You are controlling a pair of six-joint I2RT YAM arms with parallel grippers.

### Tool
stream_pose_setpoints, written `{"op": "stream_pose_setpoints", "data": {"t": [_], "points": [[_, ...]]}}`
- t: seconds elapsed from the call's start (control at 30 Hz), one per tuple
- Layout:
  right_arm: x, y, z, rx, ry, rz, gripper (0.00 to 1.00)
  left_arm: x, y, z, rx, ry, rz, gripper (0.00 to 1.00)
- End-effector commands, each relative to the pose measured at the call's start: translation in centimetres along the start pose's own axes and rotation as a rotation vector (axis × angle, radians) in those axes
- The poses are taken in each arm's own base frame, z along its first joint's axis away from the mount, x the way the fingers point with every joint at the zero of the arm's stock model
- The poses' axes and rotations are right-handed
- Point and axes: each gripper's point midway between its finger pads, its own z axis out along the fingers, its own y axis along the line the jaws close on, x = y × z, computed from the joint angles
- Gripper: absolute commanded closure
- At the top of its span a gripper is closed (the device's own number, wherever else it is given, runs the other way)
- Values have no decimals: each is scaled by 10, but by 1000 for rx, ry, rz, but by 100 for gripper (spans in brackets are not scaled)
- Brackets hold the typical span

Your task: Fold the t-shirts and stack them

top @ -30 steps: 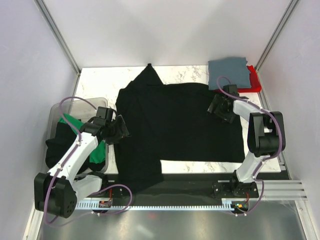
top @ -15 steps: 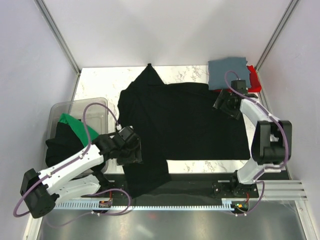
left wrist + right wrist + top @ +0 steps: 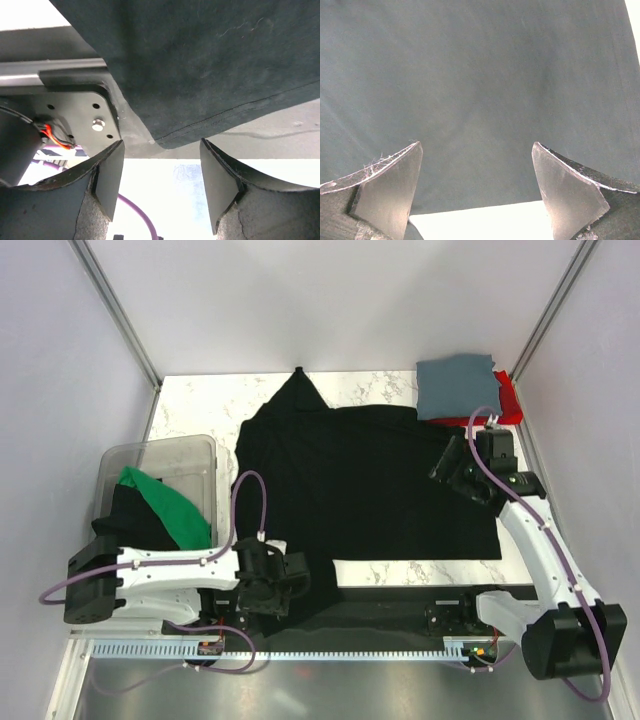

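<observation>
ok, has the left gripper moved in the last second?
Yes. The left gripper has swung from beside the bin's right wall toward the table's near edge, and is now at the black shirt's overhanging corner.

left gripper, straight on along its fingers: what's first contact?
The hem of the black t-shirt, draped just ahead of the left gripper. Depth is unclear, but it looks close.

Red t-shirt point(image 3: 511, 407), seemingly mostly hidden

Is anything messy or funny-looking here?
Yes. The big black t-shirt lies crooked: its near-left corner droops off the table edge, and one sleeve pokes out toward the far side.
</observation>
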Motion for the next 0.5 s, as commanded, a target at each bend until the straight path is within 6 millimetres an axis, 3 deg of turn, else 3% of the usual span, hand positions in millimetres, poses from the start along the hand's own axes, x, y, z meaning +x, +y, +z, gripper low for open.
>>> {"op": "stream_pose_setpoints", "data": {"t": [0.0, 0.2, 0.23, 0.3, 0.47], "points": [[24, -18, -8, 54, 39, 21, 2, 8, -4, 7, -32, 9, -85, 31], [31, -34, -16, 103, -2, 50, 2, 18, -11, 24, 14, 33, -104, 34], [32, -35, -17, 103, -5, 59, 2, 16, -11, 23, 15, 19, -112, 38], [32, -37, -15, 111, -8, 69, 2, 15, -14, 23, 30, 8, -130, 57], [31, -39, -14, 128, -5, 68, 2, 17, -20, 36, 35, 24, -126, 57]]}}
